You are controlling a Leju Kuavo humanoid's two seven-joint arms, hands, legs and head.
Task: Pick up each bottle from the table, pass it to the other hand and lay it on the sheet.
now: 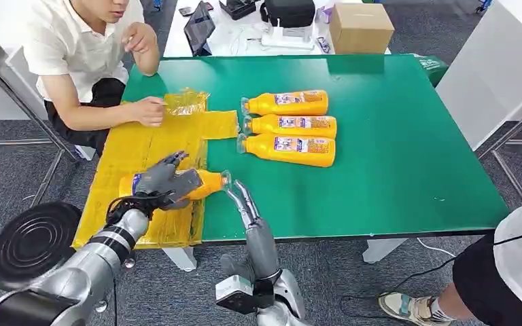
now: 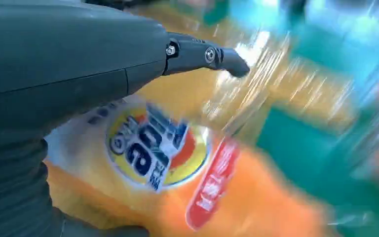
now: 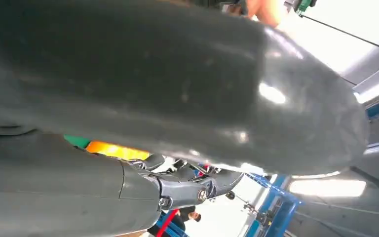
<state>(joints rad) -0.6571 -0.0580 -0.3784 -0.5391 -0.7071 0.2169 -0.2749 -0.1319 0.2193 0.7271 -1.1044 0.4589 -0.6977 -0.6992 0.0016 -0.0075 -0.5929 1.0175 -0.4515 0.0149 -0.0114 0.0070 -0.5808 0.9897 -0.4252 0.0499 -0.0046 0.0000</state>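
An orange bottle (image 1: 208,185) with a clear cap lies crosswise over the near part of the yellow sheet (image 1: 143,146). My left hand (image 1: 166,180) is open over its middle. Up close in the blurred left wrist view, the bottle's label (image 2: 164,153) sits just under my left hand (image 2: 54,64). My right hand (image 1: 245,201) is open at the table's front edge, its straight fingers pointing toward the cap. In the right wrist view my right hand (image 3: 128,89) holds nothing. Three more orange bottles (image 1: 291,126) lie side by side on the green table (image 1: 394,149).
A seated person rests a hand (image 1: 151,111) on the far end of the sheet. Another person (image 1: 516,272) stands at the near right corner. A cardboard box (image 1: 360,27) and a laptop sit on the white table behind. A black round stool (image 1: 30,244) stands at the lower left.
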